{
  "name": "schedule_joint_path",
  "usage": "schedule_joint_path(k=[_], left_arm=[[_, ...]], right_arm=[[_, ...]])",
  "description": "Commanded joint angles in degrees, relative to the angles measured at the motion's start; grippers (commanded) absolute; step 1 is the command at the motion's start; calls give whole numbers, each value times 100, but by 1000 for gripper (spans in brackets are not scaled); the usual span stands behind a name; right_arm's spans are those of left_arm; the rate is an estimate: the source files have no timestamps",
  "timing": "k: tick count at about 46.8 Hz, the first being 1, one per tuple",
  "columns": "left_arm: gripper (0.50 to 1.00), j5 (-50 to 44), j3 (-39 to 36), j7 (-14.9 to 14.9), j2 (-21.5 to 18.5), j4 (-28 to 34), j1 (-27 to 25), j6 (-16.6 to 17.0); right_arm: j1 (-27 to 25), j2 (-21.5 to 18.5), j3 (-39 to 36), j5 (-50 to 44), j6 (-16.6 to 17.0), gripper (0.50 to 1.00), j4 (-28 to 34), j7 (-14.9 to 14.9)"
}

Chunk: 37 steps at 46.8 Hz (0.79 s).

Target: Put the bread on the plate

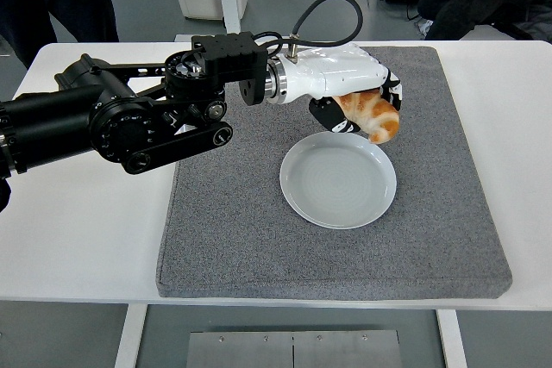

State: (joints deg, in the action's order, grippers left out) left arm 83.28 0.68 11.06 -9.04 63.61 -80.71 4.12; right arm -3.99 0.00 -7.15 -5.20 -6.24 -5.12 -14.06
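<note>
The left hand (358, 96) is clamped around the bread (373, 115), which hangs beneath its palm, just above the far rim of the plate (338, 180).

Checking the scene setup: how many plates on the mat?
1. The plate sits right of centre on the grey mat, empty; the left hand holds the bread over its far rim. None seems hidden.
</note>
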Motion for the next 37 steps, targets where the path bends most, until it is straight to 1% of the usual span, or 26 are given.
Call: schedule_joint_path(k=[1, 12, 16, 18, 23, 29, 37], left_arm=[[500, -4, -15, 1, 95, 3, 20, 1], [500, 22, -59, 1, 227, 3, 90, 1], [500, 13, -330, 1, 263, -6, 64, 1], [500, 13, -454, 1, 306, -59, 64, 10], [500, 31, -586, 1, 561, -331, 73, 28], [500, 31, -621, 1, 588, -375, 108, 36], [500, 119, -665, 1, 658, -446, 389, 36]], right_arm=[[3, 0, -6, -7, 0, 1000, -7, 0], [3, 0, 3, -7, 0, 1000, 2, 0], [3, 0, -6, 2, 0, 1000, 2, 0], [3, 0, -6, -7, 0, 1000, 2, 0], [3, 0, 3, -7, 0, 1000, 2, 0], [3, 0, -6, 1, 0, 1000, -7, 0], [3, 0, -6, -7, 0, 1000, 2, 0]])
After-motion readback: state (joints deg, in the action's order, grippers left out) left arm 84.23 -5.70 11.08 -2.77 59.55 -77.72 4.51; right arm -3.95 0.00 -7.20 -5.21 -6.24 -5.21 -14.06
